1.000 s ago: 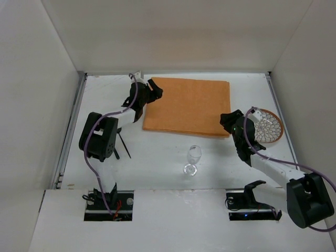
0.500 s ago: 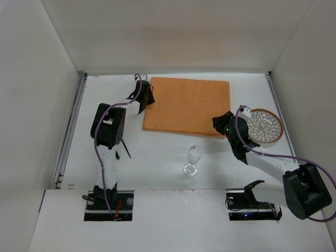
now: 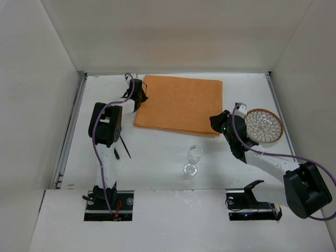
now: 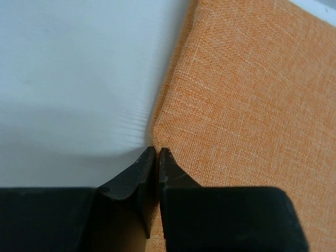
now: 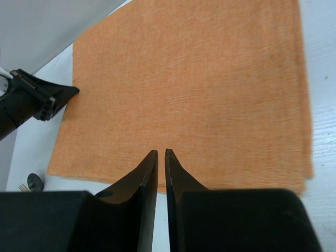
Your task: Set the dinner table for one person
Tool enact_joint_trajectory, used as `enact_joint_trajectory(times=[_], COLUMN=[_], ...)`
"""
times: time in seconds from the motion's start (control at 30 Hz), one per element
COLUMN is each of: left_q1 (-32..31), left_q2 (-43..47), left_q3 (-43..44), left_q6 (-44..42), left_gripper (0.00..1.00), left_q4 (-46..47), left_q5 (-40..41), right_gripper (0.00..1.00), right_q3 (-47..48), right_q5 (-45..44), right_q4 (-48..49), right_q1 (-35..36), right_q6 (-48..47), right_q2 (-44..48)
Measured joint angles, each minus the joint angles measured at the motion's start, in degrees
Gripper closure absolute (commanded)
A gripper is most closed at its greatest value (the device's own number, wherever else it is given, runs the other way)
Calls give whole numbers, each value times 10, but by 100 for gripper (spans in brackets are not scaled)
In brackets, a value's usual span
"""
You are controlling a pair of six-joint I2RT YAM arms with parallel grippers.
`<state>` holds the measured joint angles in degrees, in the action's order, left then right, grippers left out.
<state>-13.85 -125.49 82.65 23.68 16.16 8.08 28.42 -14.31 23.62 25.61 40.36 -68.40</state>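
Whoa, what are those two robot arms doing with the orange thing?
They're setting a table for dinner. The left gripper has its jaws shut on the left edge of an orange mat. The right gripper is at the mat's near right corner, jaws almost together; a pinch there isn't clear. A glass and a patterned plate sit nearby.

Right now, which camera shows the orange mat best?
The top external view: the whole orange mat shows, with all four edges. The right wrist view shows most of it; the left wrist view only one edge, close up.
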Motion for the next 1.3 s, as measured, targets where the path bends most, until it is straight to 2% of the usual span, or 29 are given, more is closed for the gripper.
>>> enact_joint_trajectory(times=[0.27,0.73,0.9,1.0,1.3], left_q1=[30,10,7,2,-23], left_q2=[0,1,1,1,53], left_q3=[-16,-16,-16,-18,-143], left_q6=[50,166,236,264,318], left_gripper=[100,100,100,100,99], left_q4=[22,5,-4,-5,89], left_q5=[57,133,146,155,161], right_gripper=[82,80,74,73,70], right_q3=[7,11,12,12,17], right_q5=[0,2,2,2,2], right_q4=[-3,-11,-15,-17,-26], right_q1=[0,0,0,0,0], right_q6=[-6,-14,-17,-18,-19], right_q2=[-6,-9,-9,-9,-10])
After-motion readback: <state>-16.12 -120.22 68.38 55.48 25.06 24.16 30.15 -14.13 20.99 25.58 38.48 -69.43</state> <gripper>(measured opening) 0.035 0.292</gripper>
